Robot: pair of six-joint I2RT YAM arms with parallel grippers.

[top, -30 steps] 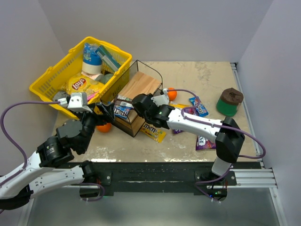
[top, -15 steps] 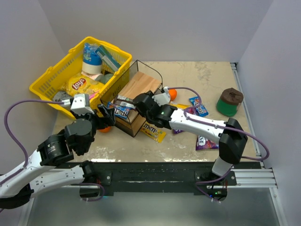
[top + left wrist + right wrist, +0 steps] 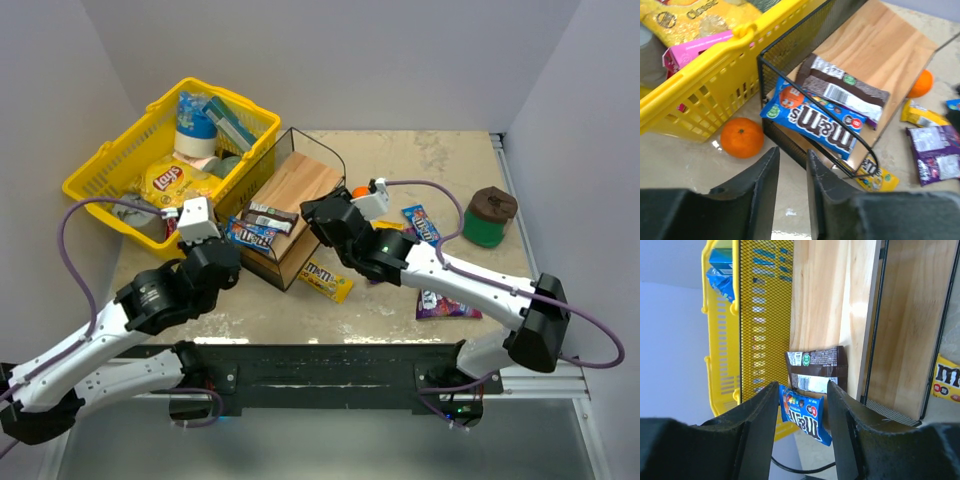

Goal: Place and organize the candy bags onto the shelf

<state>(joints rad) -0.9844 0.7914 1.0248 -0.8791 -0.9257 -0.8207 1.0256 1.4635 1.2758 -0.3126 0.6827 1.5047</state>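
The shelf (image 3: 300,180) is a black wire rack with slanted wooden boards (image 3: 885,50). Two candy bags lie on its left part: a blue M&M's bag (image 3: 252,233) (image 3: 815,117) (image 3: 802,412) hanging over the front wire, and a brown bag (image 3: 272,213) (image 3: 845,87) (image 3: 817,370) just above it. My left gripper (image 3: 226,258) (image 3: 792,152) hovers over the table in front of the shelf, its jaws narrow with nothing between them. My right gripper (image 3: 318,215) (image 3: 801,385) stands open over the shelf, apart from both bags. On the table lie a yellow bag (image 3: 325,281), a blue one (image 3: 422,225) and a purple one (image 3: 447,305).
A yellow basket (image 3: 110,185) holding a Lay's bag (image 3: 170,180) touches the shelf's left side. One orange (image 3: 742,137) sits by the basket, another (image 3: 358,192) behind the shelf. A brown cap with a green brim lies at the right.
My right gripper opened wider and pulled back to the right, leaving the brown bag lying on the shelf. My left arm swung toward the shelf and its jaws narrowed.
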